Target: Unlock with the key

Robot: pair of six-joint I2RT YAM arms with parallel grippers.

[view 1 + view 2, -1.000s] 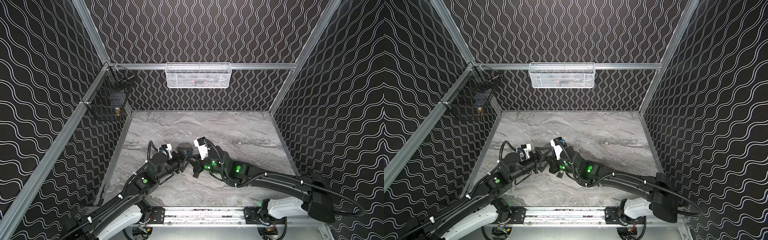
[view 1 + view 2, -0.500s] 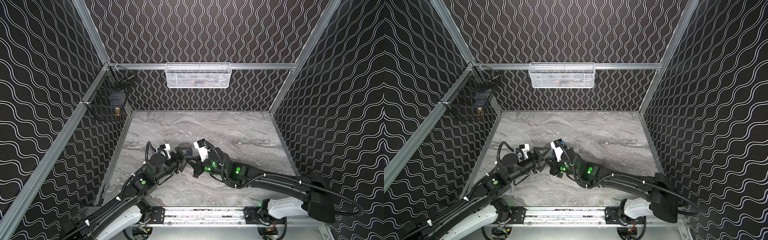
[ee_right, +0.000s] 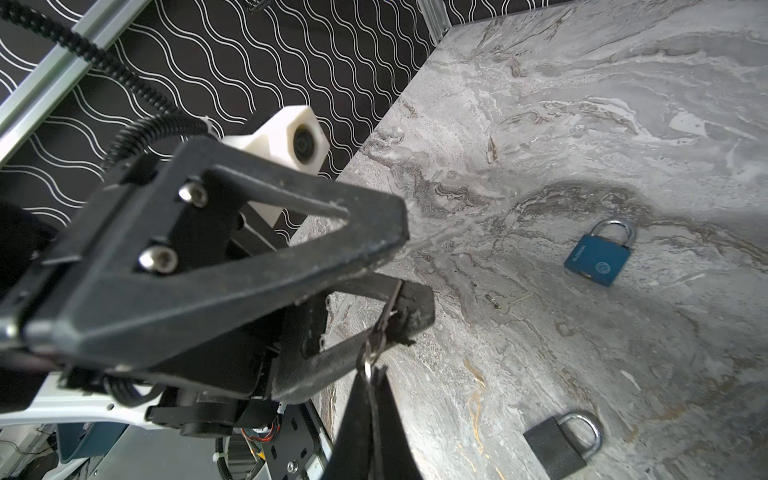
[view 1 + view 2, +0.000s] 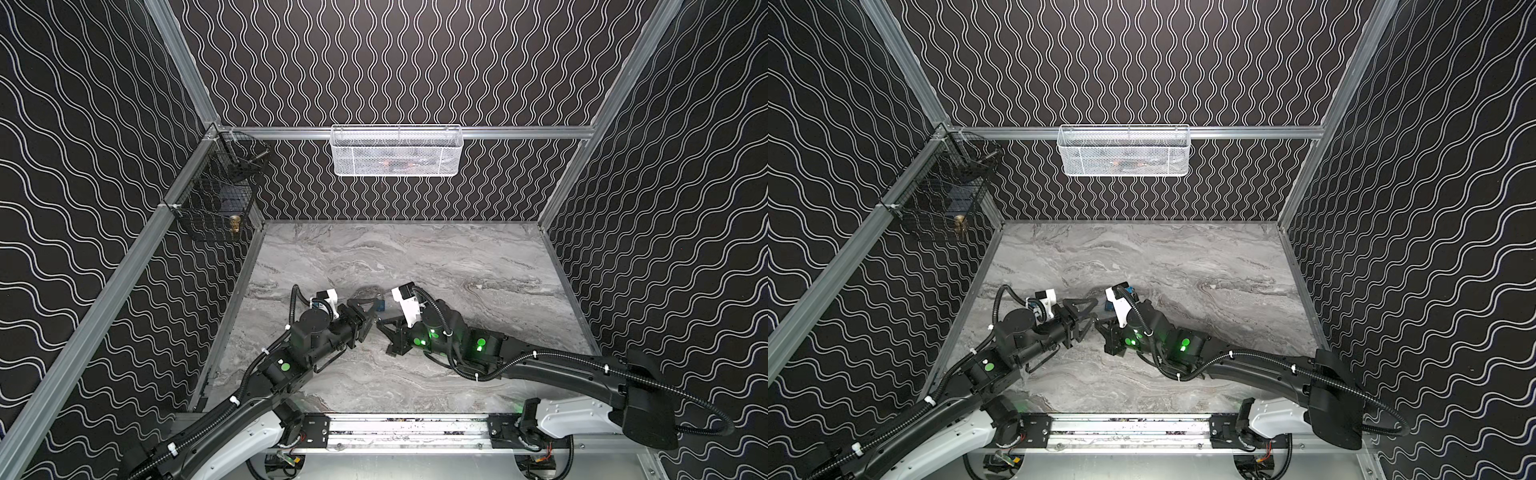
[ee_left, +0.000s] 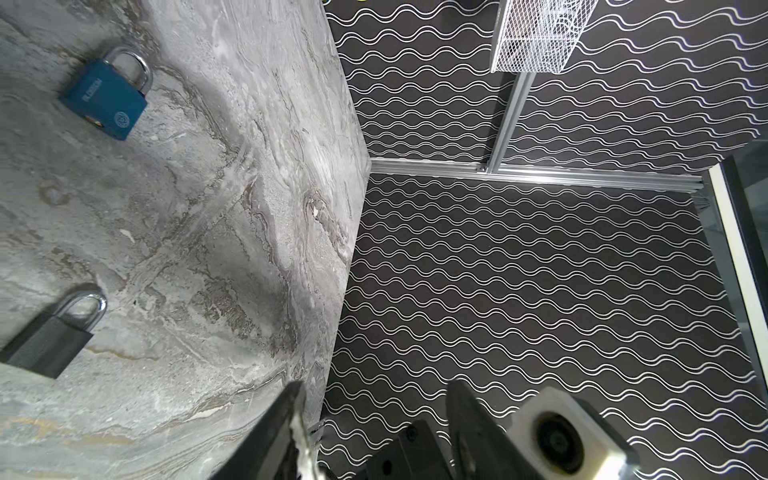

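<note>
One key (image 3: 374,345), pinched by right gripper (image 3: 370,382); left gripper (image 5: 376,390) gapes around it. Early release would likely drop it.

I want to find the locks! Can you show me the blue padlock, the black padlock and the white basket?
blue padlock (image 5: 104,104): left wrist view, on its blue body.
black padlock (image 5: 45,347): left wrist view, on its black body.
white basket (image 4: 397,156): in a top view, on its front mesh wall.

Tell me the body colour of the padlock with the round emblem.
The padlock has a blue body; the right wrist view shows it best.
</note>
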